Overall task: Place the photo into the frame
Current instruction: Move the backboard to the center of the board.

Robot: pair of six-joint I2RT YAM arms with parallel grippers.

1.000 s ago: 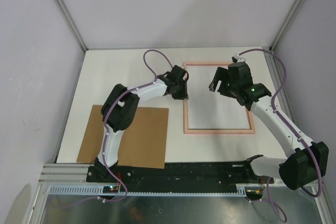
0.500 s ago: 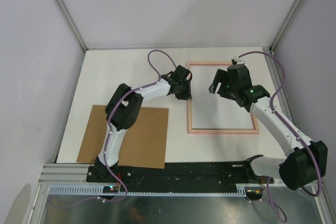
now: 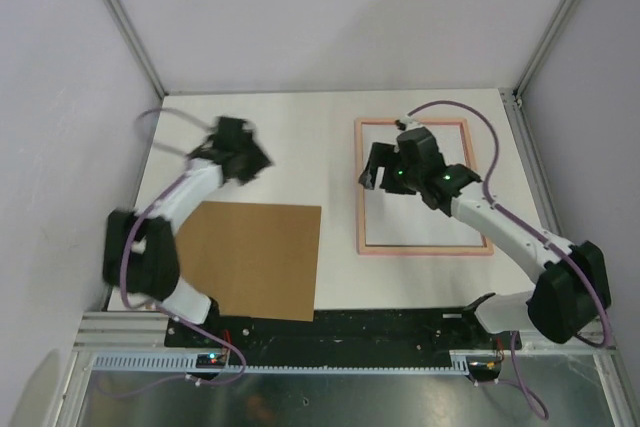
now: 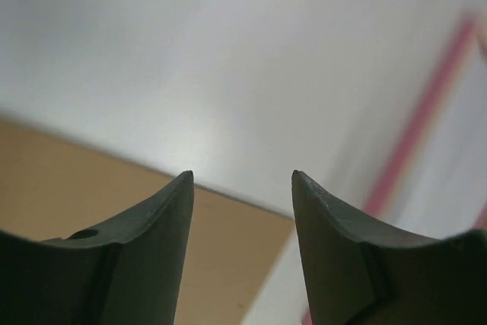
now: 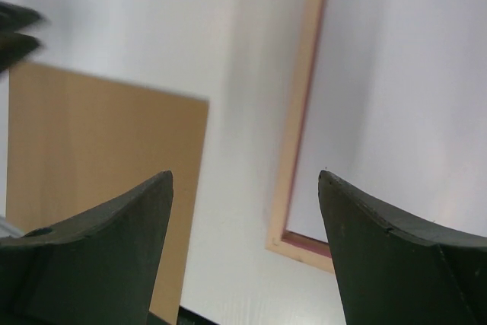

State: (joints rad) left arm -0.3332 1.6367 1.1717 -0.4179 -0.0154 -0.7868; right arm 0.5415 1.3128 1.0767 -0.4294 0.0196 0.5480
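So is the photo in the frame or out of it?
In, apparently: the photo, a flat white sheet paler than the table, fills the opening of the frame, blank side up.

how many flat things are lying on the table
3: the brown backing board at near left, the frame at right, and what looks like the photo, white back up, filling it. The right arm could hide more.

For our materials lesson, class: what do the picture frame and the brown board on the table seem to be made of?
Probably painted or stained wood for the frame: thin straight rails, pale peach face with a pink edge, matte. Probably cardboard or hardboard for the brown board: flat, thin, uniform tan, dull, no visible grain. Looks alone cannot settle either.
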